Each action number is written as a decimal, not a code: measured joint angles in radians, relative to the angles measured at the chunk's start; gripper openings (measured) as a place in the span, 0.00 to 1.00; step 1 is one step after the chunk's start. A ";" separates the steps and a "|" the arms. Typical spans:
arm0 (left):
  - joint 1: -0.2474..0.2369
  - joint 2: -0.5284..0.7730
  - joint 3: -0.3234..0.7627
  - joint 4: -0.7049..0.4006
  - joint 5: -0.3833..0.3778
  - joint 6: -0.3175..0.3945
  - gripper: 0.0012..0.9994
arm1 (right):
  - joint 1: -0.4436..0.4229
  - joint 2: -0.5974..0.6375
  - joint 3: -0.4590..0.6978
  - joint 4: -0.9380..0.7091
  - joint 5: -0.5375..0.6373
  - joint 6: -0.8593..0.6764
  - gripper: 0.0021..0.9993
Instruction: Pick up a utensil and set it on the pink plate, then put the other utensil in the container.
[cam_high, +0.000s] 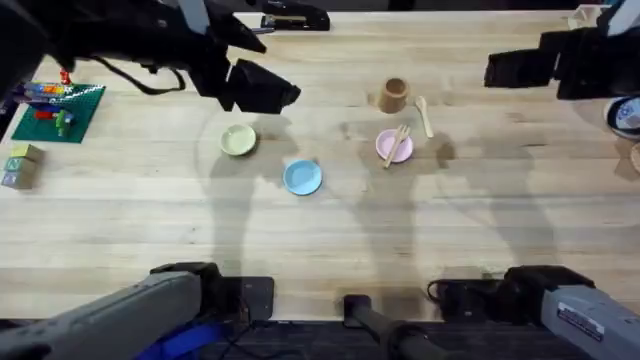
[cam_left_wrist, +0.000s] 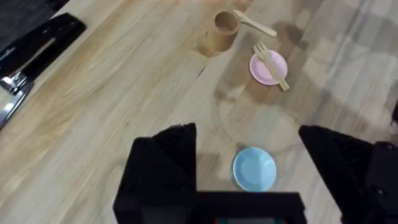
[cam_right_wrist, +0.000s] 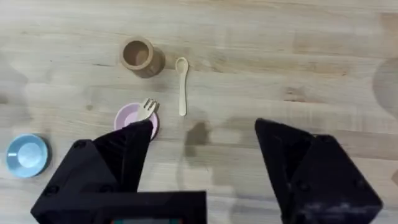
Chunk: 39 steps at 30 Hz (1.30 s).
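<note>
Nearest the overhead camera, the two arm bases sit dark at the lower edge of the pale wooden bench (cam_high: 320, 240). Farther out lies a small round light blue plate (cam_high: 302, 177), with a pale yellow-green plate (cam_high: 238, 140) just beyond it to the left.

To the right of these sits the pink plate (cam_high: 394, 147), small, round and shallow. Across it lies the wooden fork (cam_high: 396, 145), pale and slim, set at a slant with its handle running past the rim; in the left wrist view its short tines (cam_left_wrist: 260, 48) stick out over the plate's edge toward the container.

Beyond the pink plate stands the container (cam_high: 393, 95), a small brown wooden cylinder, upright with its mouth open. The wooden spoon (cam_high: 424, 114) lies flat on the bench just beside it to the right, apart from both cup and plate. In the right wrist view the spoon's oval bowl (cam_right_wrist: 181, 64) points away from the plate and its thin handle runs back toward it.

Both grippers hang above the bench, holding nothing. The left gripper (cam_left_wrist: 249, 149) hovers over the yellow-green and blue plates with its black fingers (cam_left_wrist: 168, 155) spread wide. The right gripper (cam_right_wrist: 205, 146) is at the far right, fingers likewise spread.

At the far left edge sit a green brick baseplate (cam_high: 58, 110) with coloured bricks and some small blocks (cam_high: 20, 165); a black stapler (cam_high: 295, 18) lies at the far edge.
</note>
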<state>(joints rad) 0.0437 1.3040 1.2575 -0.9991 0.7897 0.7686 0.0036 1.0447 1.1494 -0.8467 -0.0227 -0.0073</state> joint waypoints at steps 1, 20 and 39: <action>0.000 0.013 0.000 0.001 0.008 0.019 1.00 | 0.000 0.000 0.000 0.000 0.000 0.000 1.00; 0.000 0.076 0.000 0.030 0.038 0.107 1.00 | 0.000 0.000 0.000 0.000 0.000 0.001 1.00; 0.000 0.076 0.000 0.030 0.038 0.108 1.00 | 0.000 0.162 0.007 -0.073 0.000 0.029 1.00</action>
<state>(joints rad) 0.0437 1.3800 1.2575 -0.9688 0.8272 0.8764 0.0036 1.2070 1.1566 -0.9193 -0.0227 0.0216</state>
